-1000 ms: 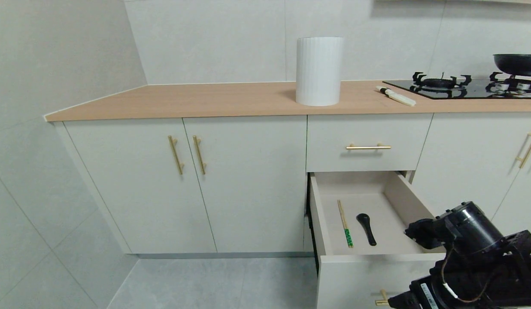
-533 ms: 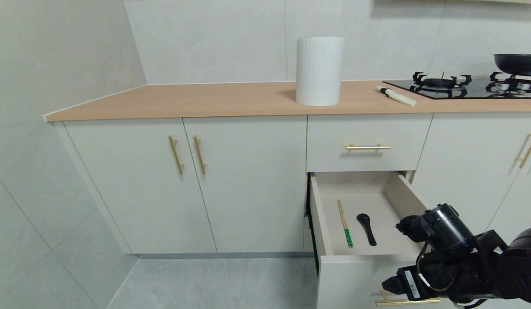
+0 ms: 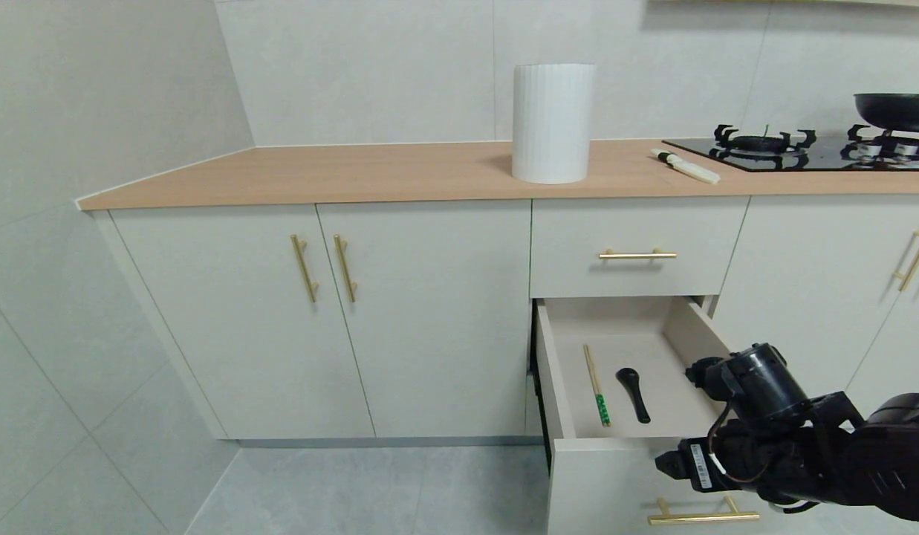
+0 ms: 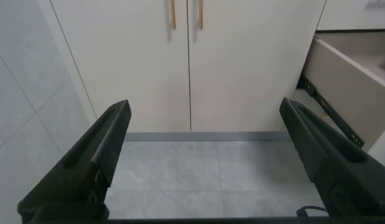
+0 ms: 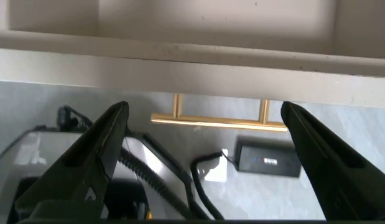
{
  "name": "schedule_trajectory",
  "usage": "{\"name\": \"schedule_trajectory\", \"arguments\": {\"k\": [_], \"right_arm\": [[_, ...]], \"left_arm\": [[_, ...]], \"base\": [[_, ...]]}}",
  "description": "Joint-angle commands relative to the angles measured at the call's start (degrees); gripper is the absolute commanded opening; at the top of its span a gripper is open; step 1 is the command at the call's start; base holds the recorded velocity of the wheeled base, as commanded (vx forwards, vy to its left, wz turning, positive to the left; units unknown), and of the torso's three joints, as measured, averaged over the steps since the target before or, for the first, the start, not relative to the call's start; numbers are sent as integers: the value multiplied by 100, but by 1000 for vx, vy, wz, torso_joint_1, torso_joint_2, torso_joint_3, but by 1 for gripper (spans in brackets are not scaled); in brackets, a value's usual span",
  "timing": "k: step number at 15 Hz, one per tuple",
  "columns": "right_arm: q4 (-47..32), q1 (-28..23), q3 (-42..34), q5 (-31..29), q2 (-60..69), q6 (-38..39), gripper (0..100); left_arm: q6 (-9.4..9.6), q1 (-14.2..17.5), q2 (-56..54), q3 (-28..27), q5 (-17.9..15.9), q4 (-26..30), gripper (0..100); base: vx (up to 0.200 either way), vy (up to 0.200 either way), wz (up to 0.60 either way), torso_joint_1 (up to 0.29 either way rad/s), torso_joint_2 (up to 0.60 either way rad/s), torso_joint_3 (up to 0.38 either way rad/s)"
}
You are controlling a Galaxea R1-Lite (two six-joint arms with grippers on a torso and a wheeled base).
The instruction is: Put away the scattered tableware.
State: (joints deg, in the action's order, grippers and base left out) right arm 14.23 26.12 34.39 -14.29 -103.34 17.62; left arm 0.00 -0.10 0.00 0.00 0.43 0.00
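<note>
Lower drawer [image 3: 556, 386] open, holding chopsticks [image 3: 597, 386] and black spoon [image 3: 634, 396]; pale utensil [image 3: 685, 166] on far counter [image 3: 355, 174] seemingly outstanding; right gripper [image 5: 201, 121] spread wide near drawer handle [image 3: 703, 513], left gripper [image 4: 204, 118] wide, both empty.

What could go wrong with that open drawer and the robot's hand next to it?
1. The right gripper is open near the gold handle of the drawer; it might bump the front instead of gripping cleanly.
2. The black spoon and chopsticks lie loose inside; a hard shove could make them slide.
3. A white utensil lies on the counter; shutting the drawer now might leave it out.
</note>
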Motion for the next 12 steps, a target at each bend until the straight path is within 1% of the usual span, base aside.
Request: {"name": "schedule_trajectory", "arguments": {"k": [1, 5, 12], "right_arm": [[10, -2, 33, -4, -90, -4, 100], [19, -160, 244, 14, -274, -13, 100], [19, -257, 815, -4, -688, -39, 100]], "left_arm": [[0, 1, 0, 0, 1, 0, 100], [0, 1, 0, 0, 1, 0, 100], [0, 1, 0, 0, 1, 0, 100]], "base": [[0, 0, 0, 0, 0, 0], [0, 0, 0, 0, 0, 0], [0, 0, 0, 0, 0, 0]]}}
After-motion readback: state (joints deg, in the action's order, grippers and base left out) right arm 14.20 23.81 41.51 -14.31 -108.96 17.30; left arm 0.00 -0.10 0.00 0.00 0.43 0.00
